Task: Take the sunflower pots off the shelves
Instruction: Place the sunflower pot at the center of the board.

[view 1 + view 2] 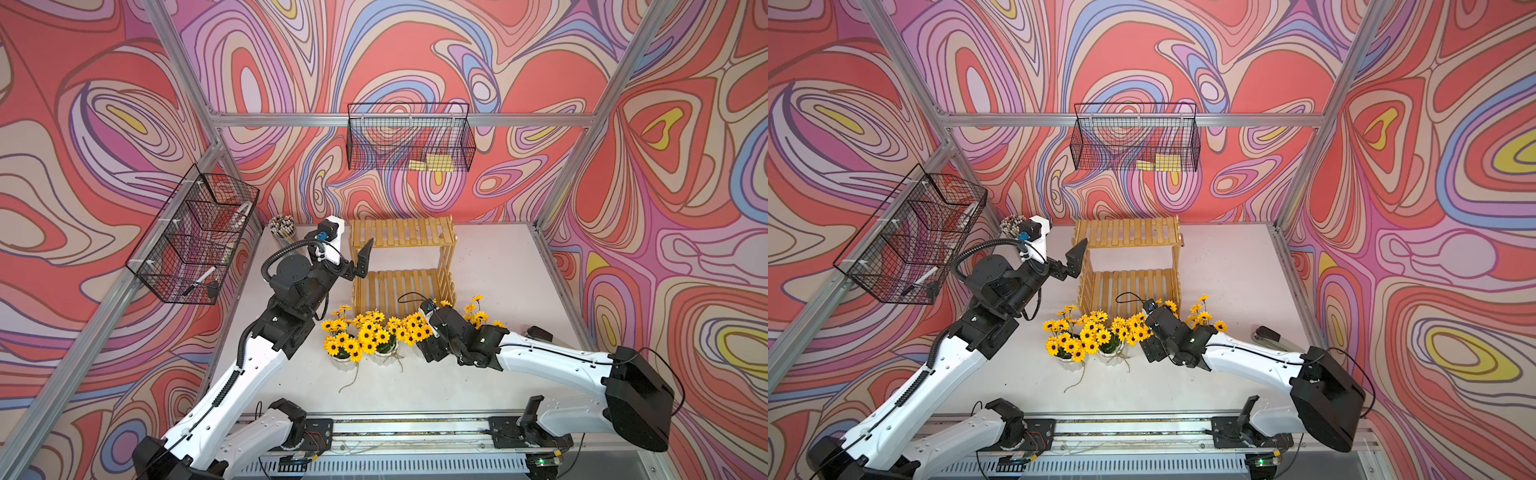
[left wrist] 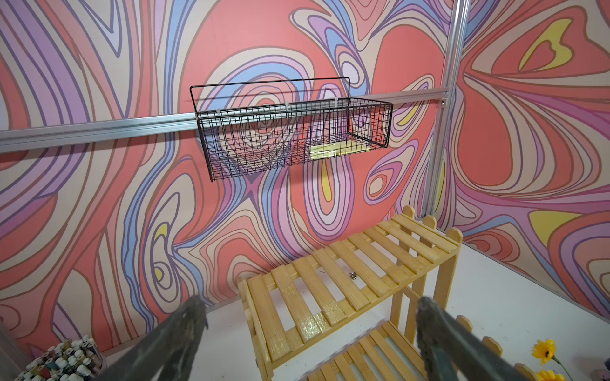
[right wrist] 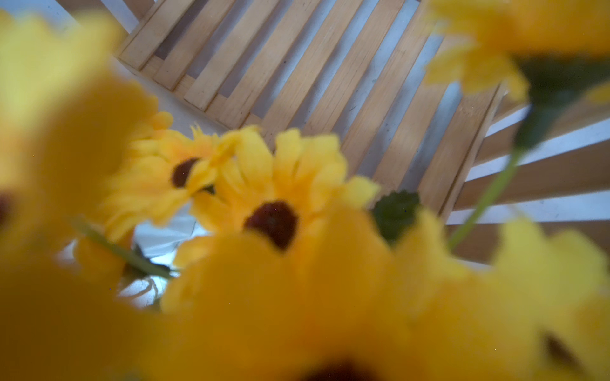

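Since both tiers of the shelves (image 1: 401, 235) stand bare in both top views, we judge the unloading as good as done. The sunflower pots (image 1: 365, 338) sit in a tight row on the white table (image 1: 498, 270), just in front of the lower tier. We take that spot to be the shortest set-down for either arm.

Left gripper (image 1: 362, 259): raised beside the left end of the upper tier, jaws spread wide, nothing between them. Its wrist view shows empty slats ahead. We read this as a free hand held clear of the flowers.

Right gripper (image 1: 422, 332): low, buried among blooms toward the right of the row. Petals hide the fingers, so we cannot tell whether it is spread or pinching a pot. Its wrist view gives blurred yellow heads with the lower slats beyond.

Look of the pots: dense yellow heads, dark brown centres, green leaves. White bases show under two bunches only, and twine trails onto the table. Blooms overlap, so our count is unsure. They look top-heavy and, we judge, easy to tip.
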`<state>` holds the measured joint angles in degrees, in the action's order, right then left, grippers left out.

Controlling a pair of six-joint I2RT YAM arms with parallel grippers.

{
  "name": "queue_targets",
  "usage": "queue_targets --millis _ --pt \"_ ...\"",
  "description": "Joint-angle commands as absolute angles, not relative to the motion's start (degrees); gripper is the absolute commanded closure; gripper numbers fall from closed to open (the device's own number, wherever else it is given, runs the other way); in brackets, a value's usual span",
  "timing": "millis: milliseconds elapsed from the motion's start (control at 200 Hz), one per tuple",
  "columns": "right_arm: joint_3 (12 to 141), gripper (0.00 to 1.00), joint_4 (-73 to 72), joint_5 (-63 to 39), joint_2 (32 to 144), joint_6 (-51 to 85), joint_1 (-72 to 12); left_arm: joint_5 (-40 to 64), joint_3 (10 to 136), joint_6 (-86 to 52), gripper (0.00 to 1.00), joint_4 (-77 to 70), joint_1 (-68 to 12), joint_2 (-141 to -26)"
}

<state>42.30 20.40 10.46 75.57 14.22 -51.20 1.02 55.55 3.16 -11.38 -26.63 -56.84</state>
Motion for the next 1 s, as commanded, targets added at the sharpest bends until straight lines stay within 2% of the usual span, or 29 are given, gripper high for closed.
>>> queue_targets --millis 0,130,531,676,997 --pt "45.2 0.14 19.1 11.0 73.8 13.6 -51.6 1.1 55.5 2.7 0.0 -13.5 -26.4 -56.6" --pt "45.3 0.1 19.2 10.9 74.1 13.5 -51.6 1.1 55.4 2.8 0.0 -13.4 -26.4 -56.3" --pt "45.1 0.09 19.8 10.4 74.9 13.3 -51.5 1.2 55.3 2.7 0.0 -13.5 -26.4 -56.3" --pt "45.5 0.02 19.8 10.8 74.4 13.2 -51.6 1.1 55.3 2.7 0.0 -13.5 -26.4 -56.3" --pt "47.2 0.02 20.2 12.0 70.3 12.7 -51.5 0.8 55.0 3.1 0.0 -13.6 -26.4 -56.5"
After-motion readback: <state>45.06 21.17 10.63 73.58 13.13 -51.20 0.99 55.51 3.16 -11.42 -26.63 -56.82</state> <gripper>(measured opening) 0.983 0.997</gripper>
